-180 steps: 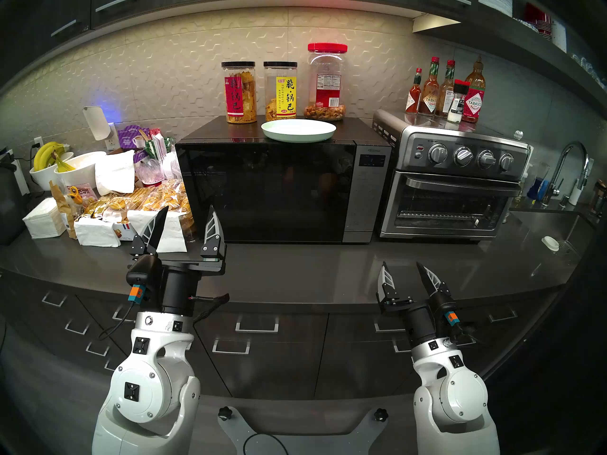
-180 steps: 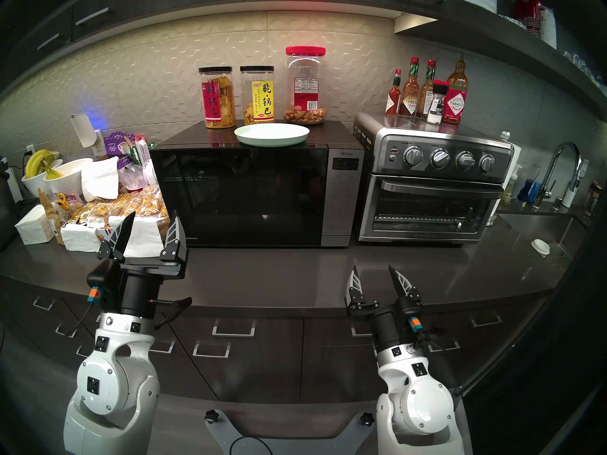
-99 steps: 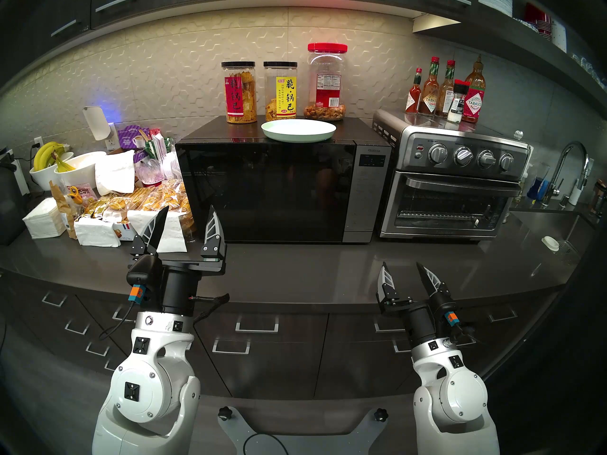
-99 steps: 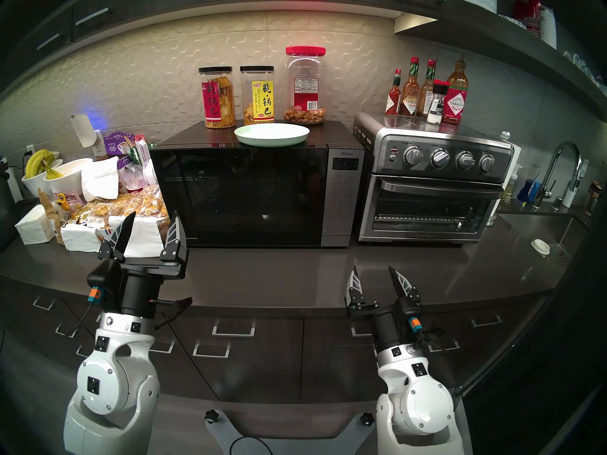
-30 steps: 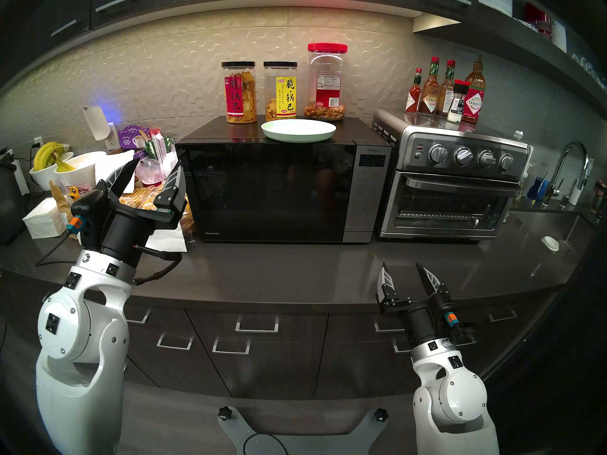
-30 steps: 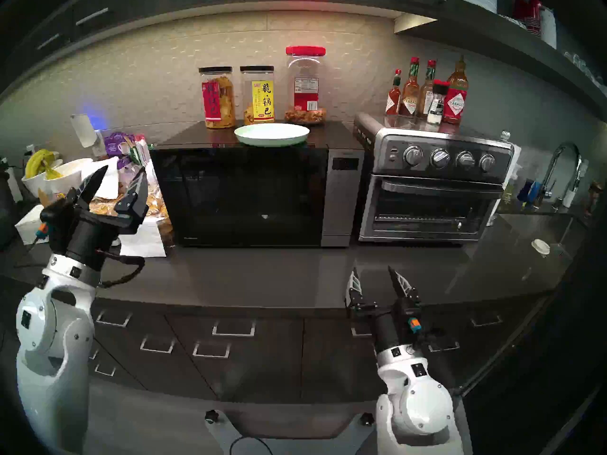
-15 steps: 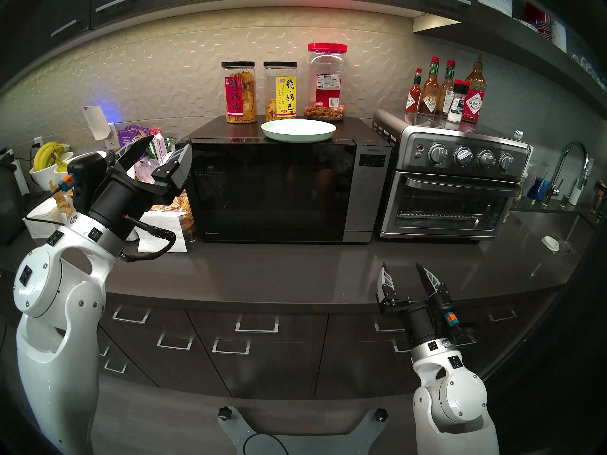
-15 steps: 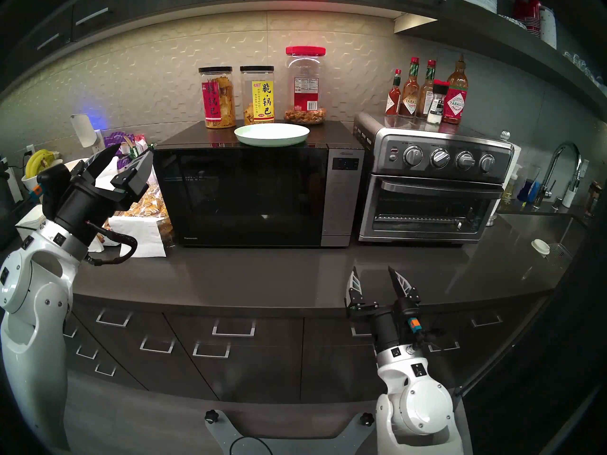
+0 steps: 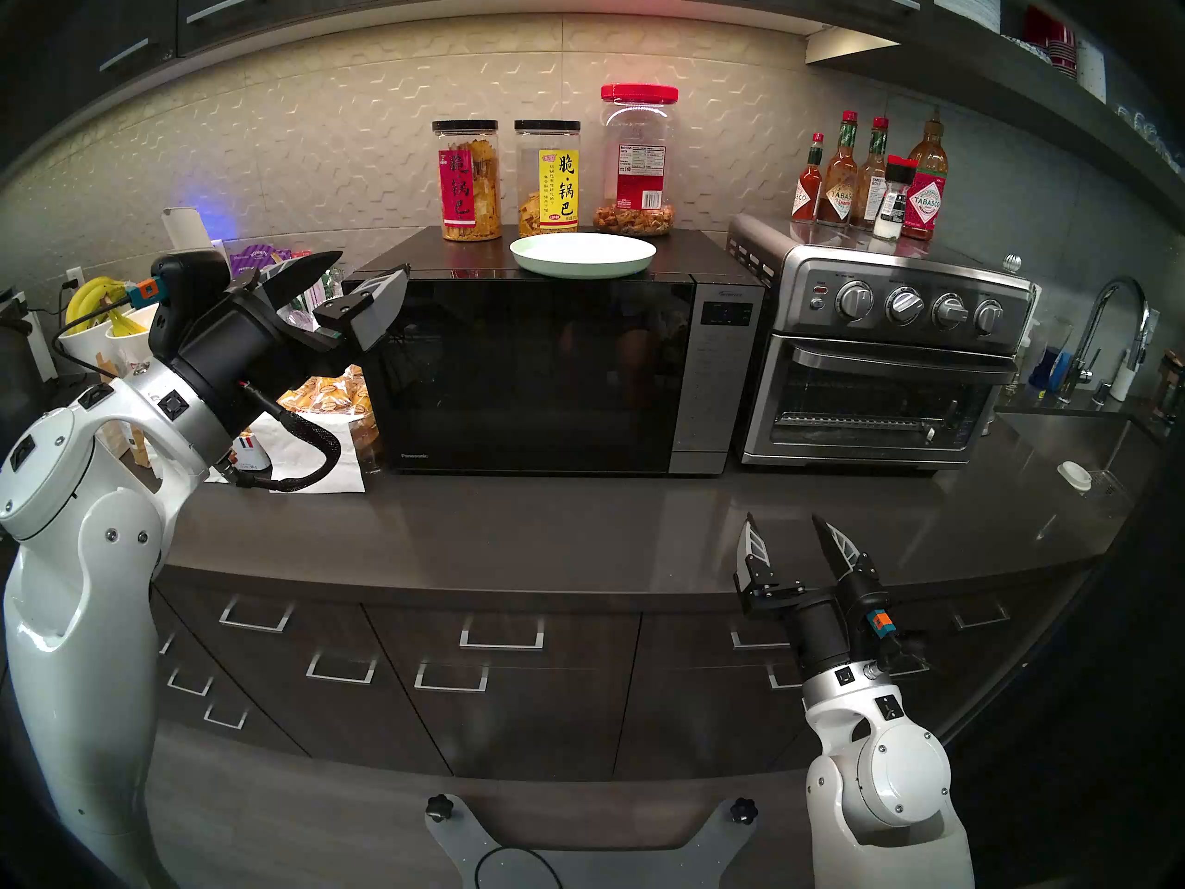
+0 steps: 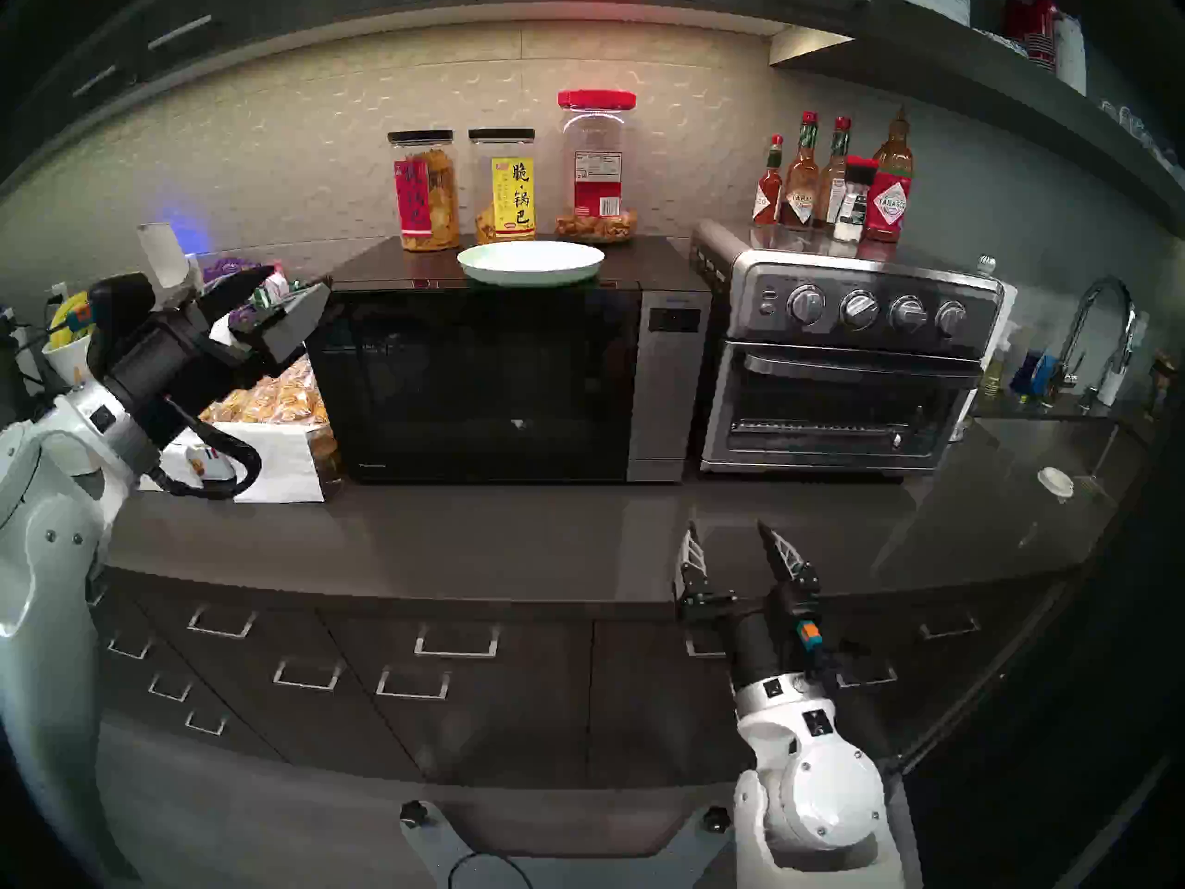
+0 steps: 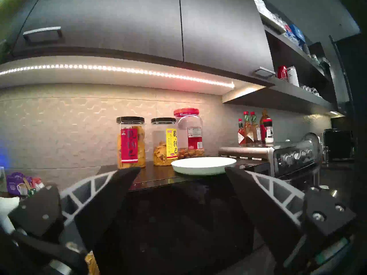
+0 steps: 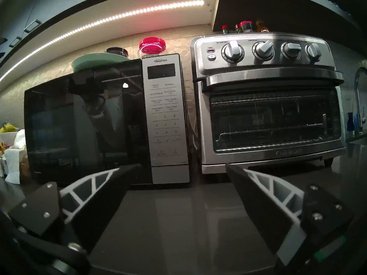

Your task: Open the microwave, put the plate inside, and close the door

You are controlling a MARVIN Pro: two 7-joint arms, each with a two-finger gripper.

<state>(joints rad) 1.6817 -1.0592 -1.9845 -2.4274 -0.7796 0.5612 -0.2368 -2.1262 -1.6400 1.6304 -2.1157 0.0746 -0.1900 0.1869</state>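
Plate sits atop our closed microwave, near the front edge, likely handy for grabbing. Our left tool hangs wide by the door's upper-left corner; right tool waits wide and empty above the counter.

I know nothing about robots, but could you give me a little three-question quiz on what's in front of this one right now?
1. True or false: the microwave's door is shut.
2. Where is the plate? A) inside the microwave B) on top of the microwave C) on the counter
3. Fill in: the fingers of the right gripper stand ___ and hold nothing.

Key: 1 true; 2 B; 3 open.
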